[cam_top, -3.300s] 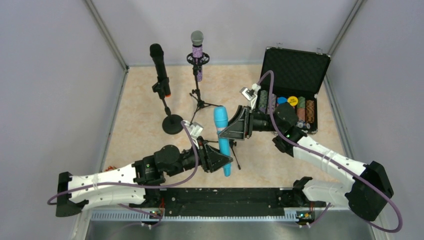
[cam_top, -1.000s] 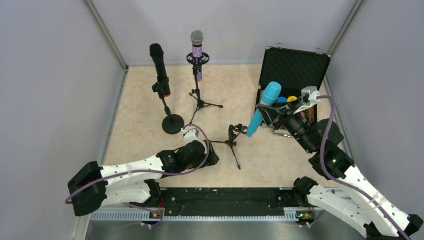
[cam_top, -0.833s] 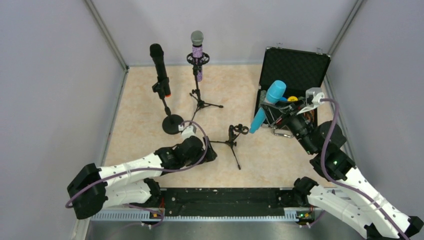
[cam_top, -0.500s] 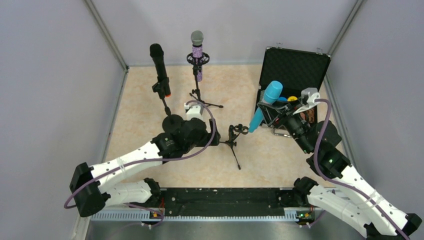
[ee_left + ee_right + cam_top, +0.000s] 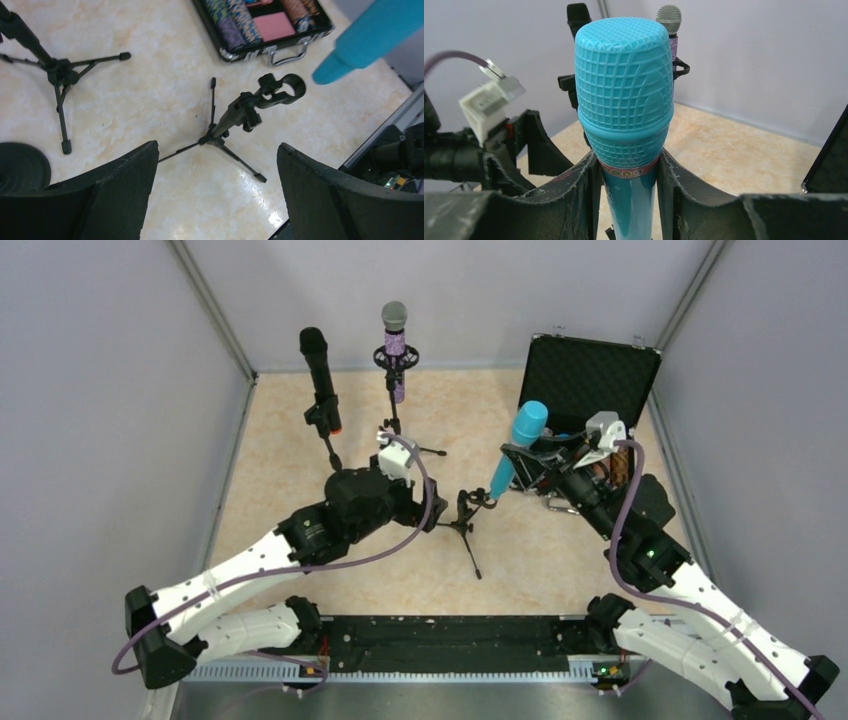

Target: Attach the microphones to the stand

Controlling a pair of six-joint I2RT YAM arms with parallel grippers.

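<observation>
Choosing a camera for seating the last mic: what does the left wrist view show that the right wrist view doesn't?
Only left wrist: the empty tripod stand with its clip ring, and the poker chips. Only right wrist: the right gripper shut on the cyan microphone under its grille, the black microphone and purple microphone behind. Both: the cyan microphone; the left wrist sees only its tail end near the clip.
</observation>
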